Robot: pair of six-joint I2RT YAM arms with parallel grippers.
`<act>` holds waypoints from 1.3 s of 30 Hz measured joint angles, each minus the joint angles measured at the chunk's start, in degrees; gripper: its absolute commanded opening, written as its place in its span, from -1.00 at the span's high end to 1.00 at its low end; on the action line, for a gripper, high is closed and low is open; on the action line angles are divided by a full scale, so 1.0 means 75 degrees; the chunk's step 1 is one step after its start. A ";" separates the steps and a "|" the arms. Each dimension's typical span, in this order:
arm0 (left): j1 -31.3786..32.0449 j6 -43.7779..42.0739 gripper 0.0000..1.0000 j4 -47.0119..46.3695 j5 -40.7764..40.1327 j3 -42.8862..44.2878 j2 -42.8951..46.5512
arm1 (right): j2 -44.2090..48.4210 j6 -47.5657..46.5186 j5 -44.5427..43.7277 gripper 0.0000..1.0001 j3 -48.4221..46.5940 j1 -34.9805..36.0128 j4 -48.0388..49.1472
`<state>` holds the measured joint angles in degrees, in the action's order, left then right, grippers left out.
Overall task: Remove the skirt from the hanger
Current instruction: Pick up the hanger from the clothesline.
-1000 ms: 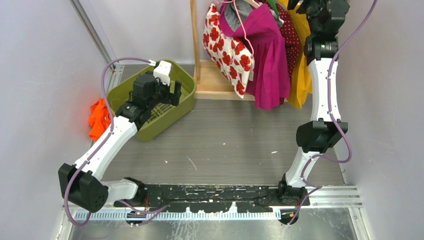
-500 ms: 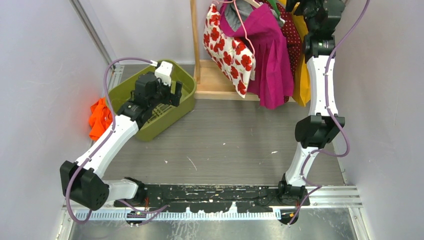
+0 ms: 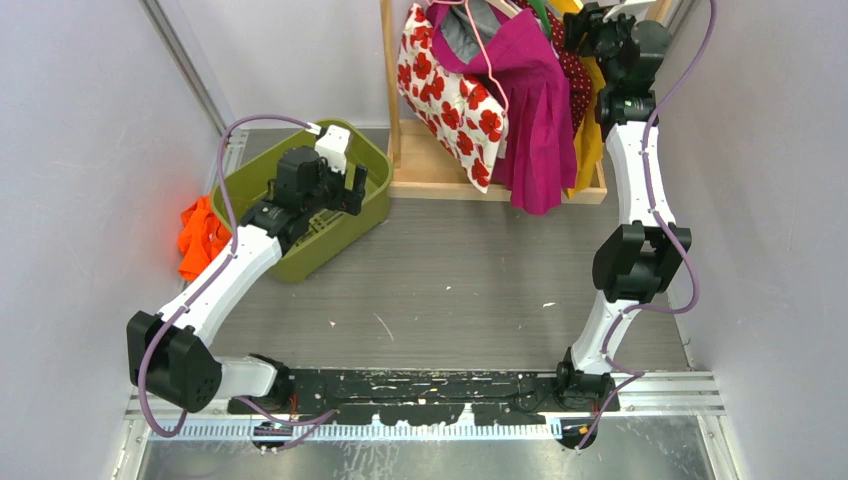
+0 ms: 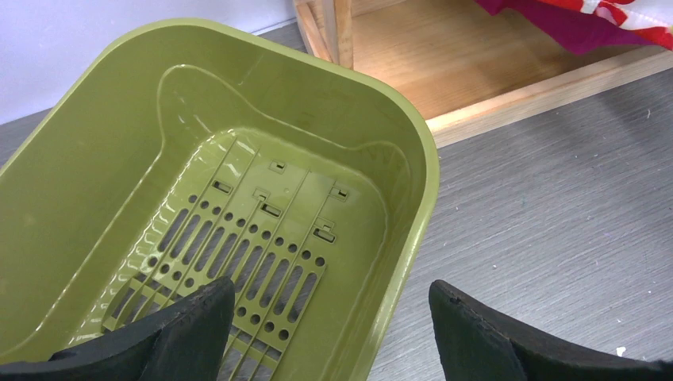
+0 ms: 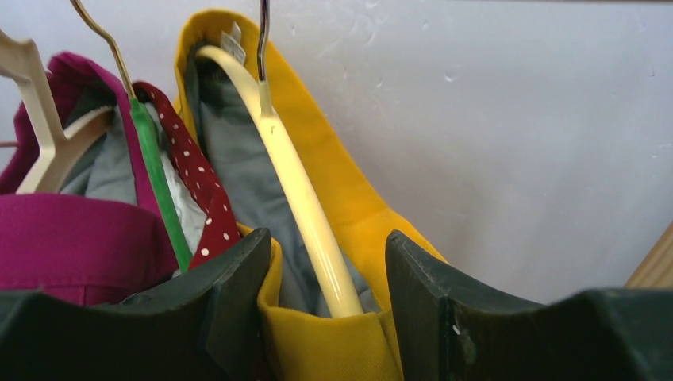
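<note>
White wall (image 5: 516, 119) behind. Right gripper (image 5: 325, 242) part-open astride waistband of yellow skirt (image 5: 353, 218) and cream hanger (image 5: 301, 190); nothing clamped. Skirt likely soft, light: pinch waistband fabric. Left gripper (image 4: 329, 298) wide, empty.

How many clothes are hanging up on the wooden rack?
4, left to right: a white red-flowered garment, a magenta garment, a dark red white-dotted garment, and a yellow garment at the right end. More could be hidden behind them.

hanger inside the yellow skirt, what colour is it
The hanger is cream; clearest in the right wrist view.
</note>
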<state>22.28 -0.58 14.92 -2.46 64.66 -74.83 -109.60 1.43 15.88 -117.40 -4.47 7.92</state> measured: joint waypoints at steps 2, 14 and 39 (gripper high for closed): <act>0.0000 0.0000 -0.81 0.0003 0.0000 0.0000 0.0000 | 0.0029 0.0032 0.0052 -0.18 0.0181 -0.0006 0.0073; 0.0000 0.0006 -0.81 0.0006 0.0009 0.0000 0.0000 | 0.0096 0.0082 0.0484 -0.72 0.0242 -0.0015 0.0017; 0.0000 0.0009 -0.80 0.0050 0.0055 0.0000 0.0163 | 0.0790 0.0087 0.1061 1.00 0.1105 0.0017 0.0175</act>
<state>22.28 -0.51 15.29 -2.04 64.66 -73.60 -103.68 2.09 23.83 -109.12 -4.34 9.23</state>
